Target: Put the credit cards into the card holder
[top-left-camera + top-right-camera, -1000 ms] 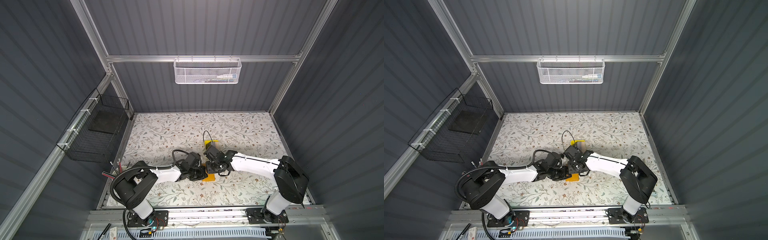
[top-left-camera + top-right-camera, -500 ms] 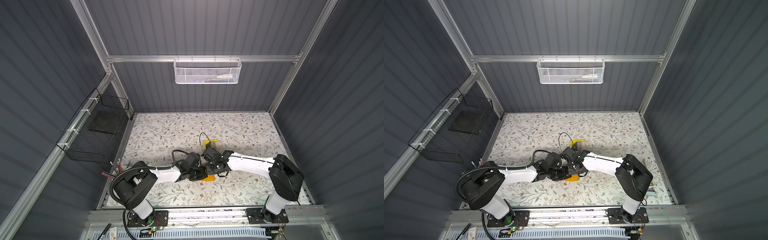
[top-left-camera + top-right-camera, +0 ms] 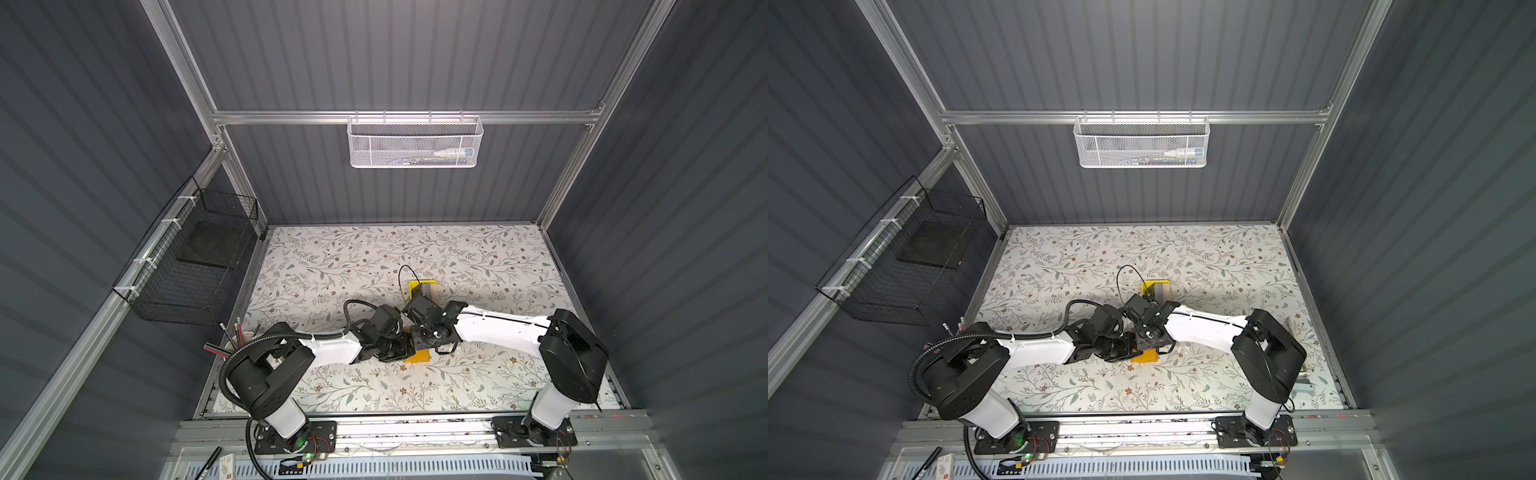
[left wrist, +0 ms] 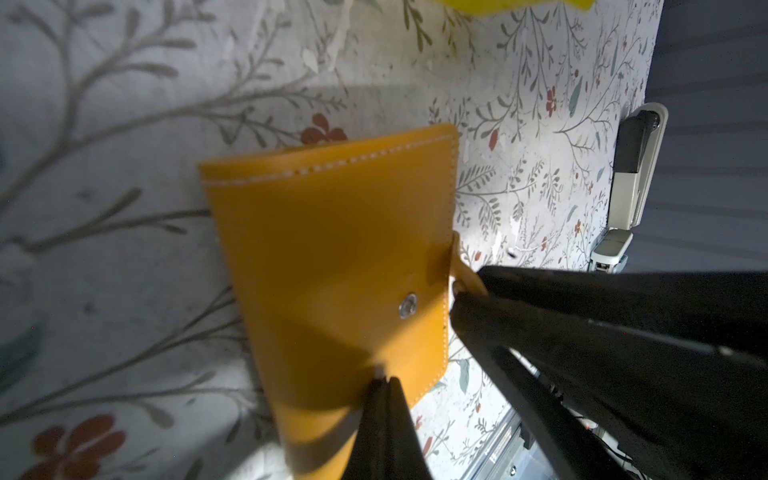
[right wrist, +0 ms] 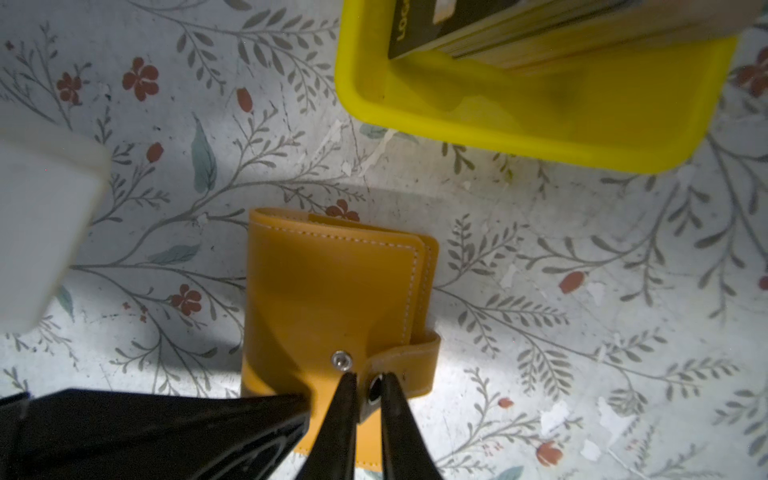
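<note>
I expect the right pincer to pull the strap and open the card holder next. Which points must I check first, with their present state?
1. The strap is off its snap stud: ok.
2. The strap end sits inside the right pincer: ok.
3. The right pincer clamps firmly: cannot tell.
4. The left pincer is shut, tips touching the card holder: ok.
5. The card holder lies flat on the table: ok.
6. The credit cards wait in the yellow tray: ok.
</note>
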Action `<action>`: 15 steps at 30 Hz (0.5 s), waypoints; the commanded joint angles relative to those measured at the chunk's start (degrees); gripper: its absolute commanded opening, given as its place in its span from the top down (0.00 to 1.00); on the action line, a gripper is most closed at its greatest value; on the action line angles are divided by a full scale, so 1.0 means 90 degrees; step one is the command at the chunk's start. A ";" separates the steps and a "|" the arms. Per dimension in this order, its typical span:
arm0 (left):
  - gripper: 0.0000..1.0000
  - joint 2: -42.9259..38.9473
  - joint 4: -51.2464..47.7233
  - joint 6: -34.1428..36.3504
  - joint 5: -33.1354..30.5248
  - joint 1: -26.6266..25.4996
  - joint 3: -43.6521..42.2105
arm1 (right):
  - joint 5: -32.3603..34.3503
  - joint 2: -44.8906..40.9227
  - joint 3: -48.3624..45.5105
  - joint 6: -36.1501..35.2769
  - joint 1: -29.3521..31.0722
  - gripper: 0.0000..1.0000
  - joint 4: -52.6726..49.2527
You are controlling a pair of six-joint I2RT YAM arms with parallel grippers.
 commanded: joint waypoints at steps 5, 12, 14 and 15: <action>1.00 0.0054 -0.0556 -0.0025 -0.0211 -0.0029 -0.0209 | 0.0061 -0.0132 -0.0001 0.0022 0.0026 0.91 -0.0040; 1.00 0.0024 -0.0540 -0.0036 -0.0221 -0.0026 -0.0241 | -0.0118 -0.0059 -0.0039 0.0004 0.0028 0.98 0.0112; 1.00 0.0016 -0.0548 -0.0034 -0.0231 -0.0028 -0.0249 | -0.0183 -0.0042 -0.0059 0.0013 0.0029 0.99 0.0180; 1.00 0.0019 -0.0542 -0.0036 -0.0231 -0.0027 -0.0250 | -0.0212 -0.0030 -0.0051 0.0003 0.0035 1.00 0.0209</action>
